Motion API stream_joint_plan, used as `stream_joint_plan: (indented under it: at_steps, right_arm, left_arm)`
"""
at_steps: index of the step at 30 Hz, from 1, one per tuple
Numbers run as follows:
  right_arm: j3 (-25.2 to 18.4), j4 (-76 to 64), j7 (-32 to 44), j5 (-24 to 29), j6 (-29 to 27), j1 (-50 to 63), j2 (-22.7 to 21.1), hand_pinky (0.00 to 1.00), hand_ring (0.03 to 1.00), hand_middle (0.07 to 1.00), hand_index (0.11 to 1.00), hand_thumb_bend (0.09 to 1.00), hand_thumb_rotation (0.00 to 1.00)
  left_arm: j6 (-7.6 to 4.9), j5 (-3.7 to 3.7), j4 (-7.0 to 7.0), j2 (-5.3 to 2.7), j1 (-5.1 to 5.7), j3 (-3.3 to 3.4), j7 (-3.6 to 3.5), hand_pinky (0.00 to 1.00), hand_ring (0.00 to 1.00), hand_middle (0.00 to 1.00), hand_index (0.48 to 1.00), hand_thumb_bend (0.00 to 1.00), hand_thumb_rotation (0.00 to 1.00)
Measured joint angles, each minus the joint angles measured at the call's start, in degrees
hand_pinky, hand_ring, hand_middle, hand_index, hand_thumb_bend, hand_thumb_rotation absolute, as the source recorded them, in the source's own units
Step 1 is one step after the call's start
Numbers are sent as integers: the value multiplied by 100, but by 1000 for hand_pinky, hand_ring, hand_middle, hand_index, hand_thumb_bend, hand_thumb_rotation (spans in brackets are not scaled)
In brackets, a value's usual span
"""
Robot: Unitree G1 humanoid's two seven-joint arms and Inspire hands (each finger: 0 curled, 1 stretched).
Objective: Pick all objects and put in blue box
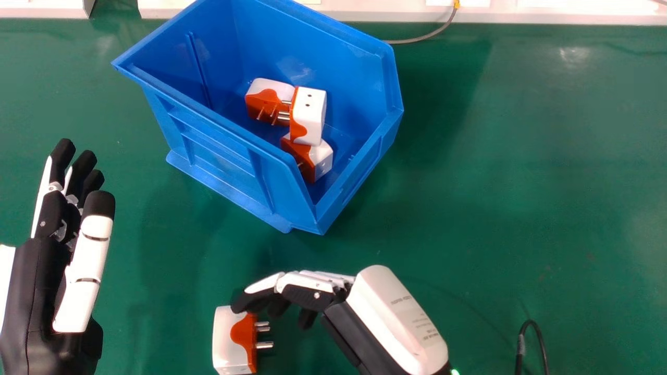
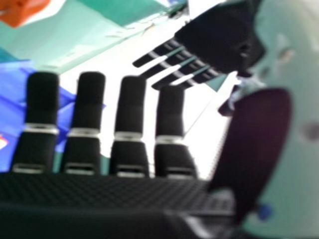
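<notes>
In the head view my right hand is low in the middle, its relaxed fingers at the upper right corner of a white and orange adapter on the table, not curled round it. My left hand is held at the left side, fingers straight. Several similar adapters lie inside the blue box. In the right hand view my right hand has its fingers extended, with part of an adapter at a corner and the blue box behind the fingers.
The green table surrounds the box. A black cable stands up at the lower right, and a grey cable runs behind the box. A pale ledge borders the far edge.
</notes>
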Motion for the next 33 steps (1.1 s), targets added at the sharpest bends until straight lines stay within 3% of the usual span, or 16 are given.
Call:
stream_joint_plan:
  at_steps: [19, 33]
  right_arm:
    - [177, 39, -26, -29, 126, -120, 100, 650, 811, 857, 809, 894, 204]
    - [441, 666, -133, -300, 360, -474, 228, 620, 832, 883, 837, 912, 223]
  left_arm:
    - [139, 22, -132, 92, 24, 9, 28, 964, 967, 971, 982, 605, 715]
    - [222, -24, -199, 122, 21, 14, 34, 970, 967, 972, 982, 609, 717]
